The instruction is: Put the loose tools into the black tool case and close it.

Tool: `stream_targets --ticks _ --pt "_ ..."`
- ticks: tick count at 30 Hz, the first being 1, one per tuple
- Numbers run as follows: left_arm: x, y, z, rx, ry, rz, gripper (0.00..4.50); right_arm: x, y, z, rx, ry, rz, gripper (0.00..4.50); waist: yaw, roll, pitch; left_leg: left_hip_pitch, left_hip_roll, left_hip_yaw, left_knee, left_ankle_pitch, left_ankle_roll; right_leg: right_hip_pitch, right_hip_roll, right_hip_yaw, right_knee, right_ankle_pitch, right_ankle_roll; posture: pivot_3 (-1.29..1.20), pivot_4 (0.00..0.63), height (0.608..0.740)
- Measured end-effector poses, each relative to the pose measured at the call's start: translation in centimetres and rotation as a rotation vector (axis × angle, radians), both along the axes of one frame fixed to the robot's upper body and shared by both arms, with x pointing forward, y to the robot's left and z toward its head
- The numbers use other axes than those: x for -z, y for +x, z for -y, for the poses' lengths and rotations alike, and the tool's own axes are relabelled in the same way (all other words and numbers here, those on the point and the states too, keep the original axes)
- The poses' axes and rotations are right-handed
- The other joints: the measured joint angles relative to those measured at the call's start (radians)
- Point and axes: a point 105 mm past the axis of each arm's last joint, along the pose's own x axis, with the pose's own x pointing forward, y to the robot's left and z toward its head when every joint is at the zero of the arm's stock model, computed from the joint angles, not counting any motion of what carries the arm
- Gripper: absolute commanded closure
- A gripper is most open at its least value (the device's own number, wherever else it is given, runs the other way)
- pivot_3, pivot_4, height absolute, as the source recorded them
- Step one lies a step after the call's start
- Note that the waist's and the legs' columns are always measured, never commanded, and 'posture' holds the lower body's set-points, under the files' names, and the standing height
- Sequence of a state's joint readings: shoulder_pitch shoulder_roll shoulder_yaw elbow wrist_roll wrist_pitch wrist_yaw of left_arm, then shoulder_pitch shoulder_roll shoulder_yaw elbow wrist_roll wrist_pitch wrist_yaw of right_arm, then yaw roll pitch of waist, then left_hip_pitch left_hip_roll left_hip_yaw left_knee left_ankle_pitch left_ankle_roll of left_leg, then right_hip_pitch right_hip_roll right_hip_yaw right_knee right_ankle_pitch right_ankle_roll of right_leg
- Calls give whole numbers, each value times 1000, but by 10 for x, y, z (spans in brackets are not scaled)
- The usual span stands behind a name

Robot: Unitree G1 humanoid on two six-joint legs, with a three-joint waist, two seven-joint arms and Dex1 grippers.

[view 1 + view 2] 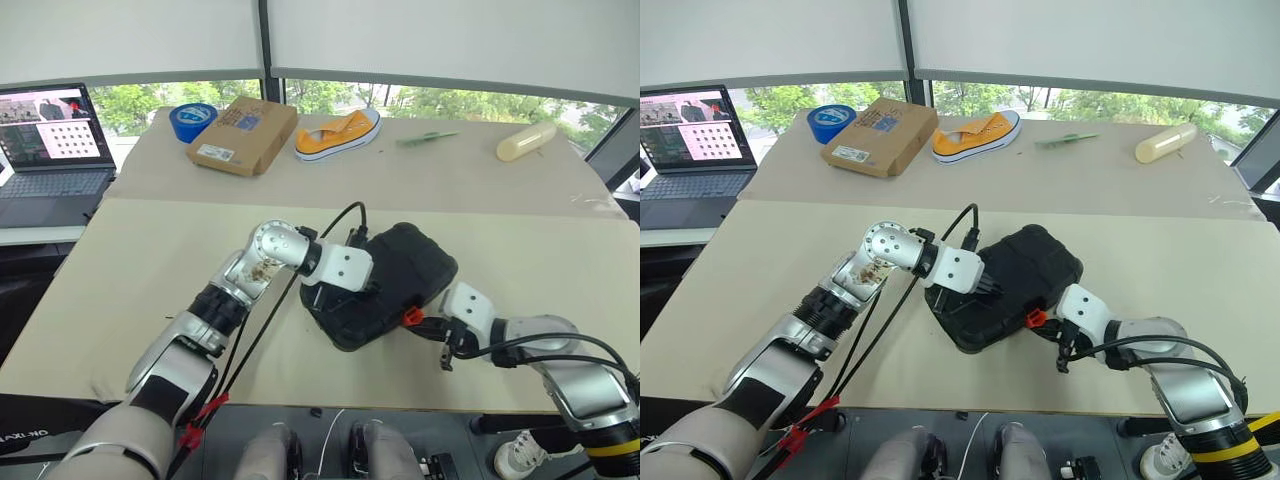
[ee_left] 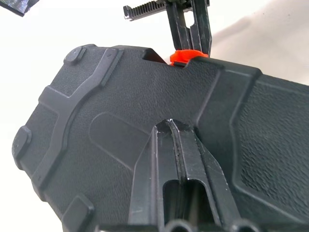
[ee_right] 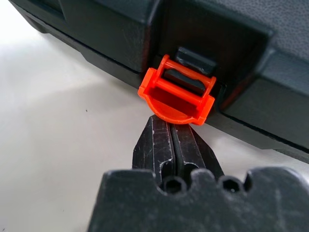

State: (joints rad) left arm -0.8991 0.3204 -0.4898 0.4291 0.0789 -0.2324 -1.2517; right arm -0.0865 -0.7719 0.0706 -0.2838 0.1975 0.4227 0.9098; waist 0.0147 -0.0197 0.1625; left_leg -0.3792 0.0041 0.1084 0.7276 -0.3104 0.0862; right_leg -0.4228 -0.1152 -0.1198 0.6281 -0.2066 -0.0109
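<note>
Now both pinched together, empty: left tool [image 2: 170, 126] pressed on closed black tool case [image 1: 400, 265], right tool [image 3: 170, 126] under its orange latch [image 3: 176, 96].

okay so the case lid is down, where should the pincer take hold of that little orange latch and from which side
Probably its curved lower lip: the orange latch hangs open off the black tool case's front edge, hollow side out. Come from the table side in front, where the shut right pincer sits just under it, then push up. The shut left pincer rests on the lid.
</note>
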Motion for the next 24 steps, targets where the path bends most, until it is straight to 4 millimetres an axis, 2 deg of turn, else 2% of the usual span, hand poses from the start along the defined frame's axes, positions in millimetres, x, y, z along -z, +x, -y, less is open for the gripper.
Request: stream_targets --ticks 3,11,17,19,24 --pt "-1 2 -1 -4 0 8 4480 -2 4 -1 33 33 24 4500 -3 0 0 0 0 1 0 0 0 0 0 0 0 0 0 0 150 731" --pt "-1 6 -1 -9 4 28 4480 -25 12 11 125 111 96 4500 -4 0 0 0 1 1 0 0 0 -1 1 0 0 1 -1 0 150 731" --pt "0 6 3 -1 9 35 4480 -53 20 -3 93 162 206 4500 -1 2 -2 1 2 1 0 0 0 0 1 0 0 0 -1 0 150 731" --pt "0 5 4 1 5 34 4480 -52 20 -8 72 165 209 4500 4 2 -2 0 1 1 0 0 0 0 1 0 0 1 -1 0 150 731" --pt "-1 7 2 -17 -3 23 4480 -53 19 -5 52 154 203 4500 3 2 -2 0 1 1 0 -1 1 0 1 0 0 1 -1 0 150 731"
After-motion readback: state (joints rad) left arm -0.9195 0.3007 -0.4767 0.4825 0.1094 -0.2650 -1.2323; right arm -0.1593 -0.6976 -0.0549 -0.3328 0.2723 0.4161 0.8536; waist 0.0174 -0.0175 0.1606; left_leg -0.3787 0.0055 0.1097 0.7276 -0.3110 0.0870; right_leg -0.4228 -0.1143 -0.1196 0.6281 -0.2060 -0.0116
